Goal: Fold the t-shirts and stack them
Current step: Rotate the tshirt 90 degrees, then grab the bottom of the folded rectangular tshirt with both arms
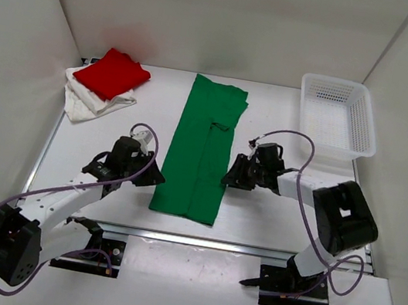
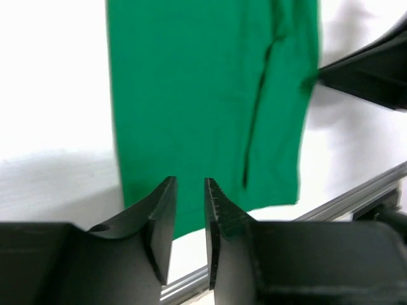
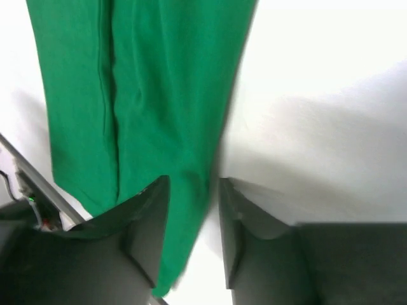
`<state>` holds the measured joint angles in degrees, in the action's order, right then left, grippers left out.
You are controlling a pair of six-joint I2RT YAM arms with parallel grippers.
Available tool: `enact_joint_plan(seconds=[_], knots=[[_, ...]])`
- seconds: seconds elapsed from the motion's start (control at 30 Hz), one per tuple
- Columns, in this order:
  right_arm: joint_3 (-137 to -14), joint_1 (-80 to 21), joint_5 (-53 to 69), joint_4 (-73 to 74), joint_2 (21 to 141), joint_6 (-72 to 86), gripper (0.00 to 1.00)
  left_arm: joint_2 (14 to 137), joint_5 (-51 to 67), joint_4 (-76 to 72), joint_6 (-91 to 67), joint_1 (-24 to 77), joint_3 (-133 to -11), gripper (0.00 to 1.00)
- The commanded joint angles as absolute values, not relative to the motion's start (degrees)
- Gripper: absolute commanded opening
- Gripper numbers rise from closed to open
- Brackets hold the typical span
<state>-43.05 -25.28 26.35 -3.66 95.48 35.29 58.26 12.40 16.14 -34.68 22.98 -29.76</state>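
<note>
The green t-shirt [image 1: 198,151] lay flat in the middle of the table [image 1: 271,218], folded lengthwise into a long narrow strip with its sleeves turned in, running from the far side toward the arms. It looked only half done: the strip still wanted folding across its length. The red t-shirt [image 1: 111,73] sat folded on top of the off-white t-shirt [image 1: 86,105] at the far left corner, so that stack seemed made and short only of the green one. The left claw [image 2: 189,190] hung at the strip's left edge, jaws a narrow gap apart and holding nothing. The right claw [image 3: 194,190] hung at the right edge, slightly parted and apparently not pinching cloth. The white basket [image 1: 337,152] stood at the far right.
</note>
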Motion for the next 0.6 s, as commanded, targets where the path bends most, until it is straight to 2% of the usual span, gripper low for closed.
enact_joint_plan(seconds=[0.0,0.03,0.13,0.27,0.4,0.57], knots=[[-39.2,-25.4,27.4,3.2,87.7,28.2,0.40,59.0,11.3,17.1,-34.7,24.5,-27.7,0.36],[-37.3,-25.2,26.0,3.5,84.1,28.4,0.41,58.7,10.6,17.6,-34.6,24.6,-26.7,0.35],[-32.1,-25.9,26.0,4.9,78.0,30.2,0.42,57.5,8.5,19.7,-33.8,24.0,-24.7,0.43],[-26.5,-32.3,24.5,2.7,73.0,35.8,0.44,57.9,5.5,21.4,-33.5,24.1,-23.6,0.51],[-22.4,-34.9,26.3,-2.5,73.4,39.9,0.44,59.8,5.4,20.4,-33.8,25.6,-22.2,0.53],[-21.4,-38.3,26.4,-7.0,75.0,43.5,0.44,61.2,4.0,21.1,-33.7,27.0,-21.2,0.50]])
